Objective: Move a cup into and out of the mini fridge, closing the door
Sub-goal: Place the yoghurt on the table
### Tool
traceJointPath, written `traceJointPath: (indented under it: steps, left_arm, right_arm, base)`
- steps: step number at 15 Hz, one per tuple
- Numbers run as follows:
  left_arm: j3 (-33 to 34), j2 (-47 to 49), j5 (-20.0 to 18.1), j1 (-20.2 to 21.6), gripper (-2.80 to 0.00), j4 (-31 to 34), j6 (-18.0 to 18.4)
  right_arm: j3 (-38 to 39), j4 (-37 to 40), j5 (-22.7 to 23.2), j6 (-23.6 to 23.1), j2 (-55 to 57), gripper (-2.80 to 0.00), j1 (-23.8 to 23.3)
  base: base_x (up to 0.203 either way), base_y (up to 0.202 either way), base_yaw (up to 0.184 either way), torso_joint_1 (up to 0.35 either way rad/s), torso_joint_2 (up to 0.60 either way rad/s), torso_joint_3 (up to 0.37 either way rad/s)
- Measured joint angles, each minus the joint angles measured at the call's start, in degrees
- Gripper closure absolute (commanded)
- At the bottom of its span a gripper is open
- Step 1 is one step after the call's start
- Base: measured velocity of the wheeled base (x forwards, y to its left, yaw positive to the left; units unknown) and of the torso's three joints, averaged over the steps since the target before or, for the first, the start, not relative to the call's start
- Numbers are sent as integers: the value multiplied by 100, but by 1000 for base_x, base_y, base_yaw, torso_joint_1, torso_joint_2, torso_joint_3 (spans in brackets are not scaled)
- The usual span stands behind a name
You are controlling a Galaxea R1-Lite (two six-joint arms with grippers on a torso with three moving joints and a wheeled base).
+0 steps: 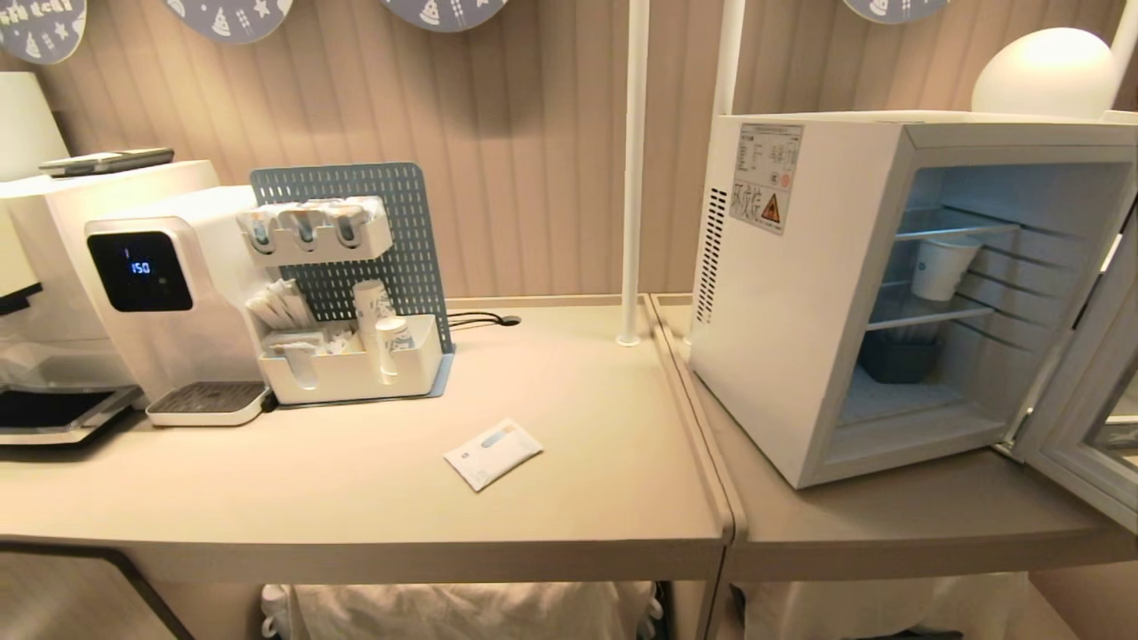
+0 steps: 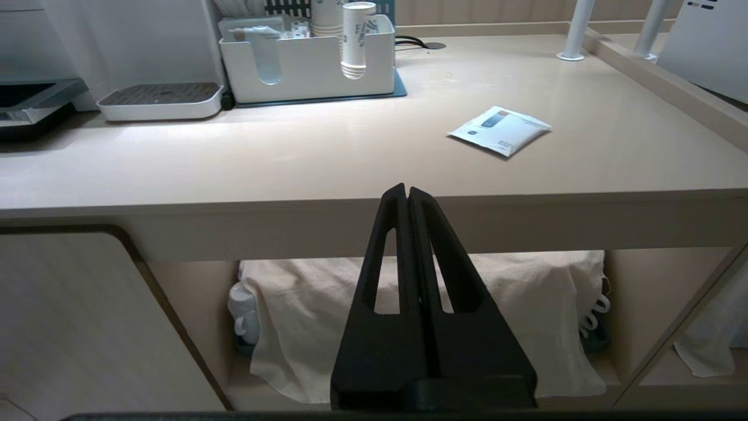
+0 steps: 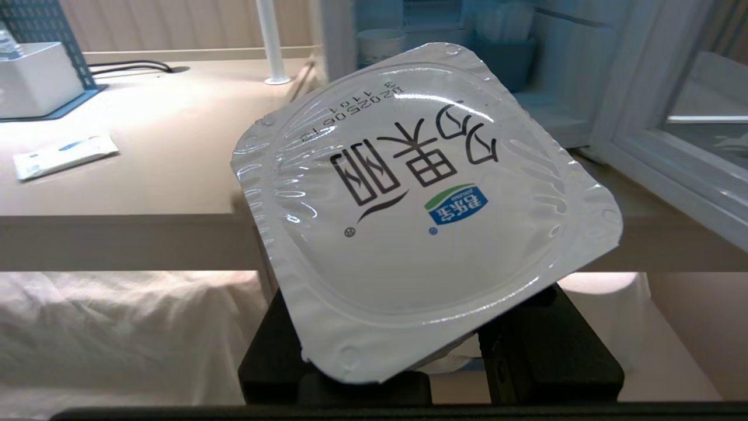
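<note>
Already my right gripper (image 3: pixel 429 356) pinched the cup (image 3: pixel 421 204), short of the counter edge, facing the mini fridge (image 1: pixel 800 302) with its door (image 1: pixel 1089 418) swung open; my left gripper (image 2: pixel 407 196) hung pressed together. The counter stood next, apparently: move left, away from the fridge.

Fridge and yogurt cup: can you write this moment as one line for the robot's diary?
cup: held in right end effector, below table edge | fridge: door open | left end effector: shut, empty, idle

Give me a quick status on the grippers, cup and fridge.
Left gripper shut, empty, below the counter edge. Right gripper shut on the cup. Mini fridge ahead, door open. Nothing blocking the opening.
</note>
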Motion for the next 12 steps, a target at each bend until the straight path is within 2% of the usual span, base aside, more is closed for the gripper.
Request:
traceJointPath:
  steps: [12]
  left_arm:
    - [4,0,-4,-1,0,0,-2]
  right_arm:
    - [0,-4,-3,7,0,0,-2]
  base:
    - [0,191,1,2,3,4]
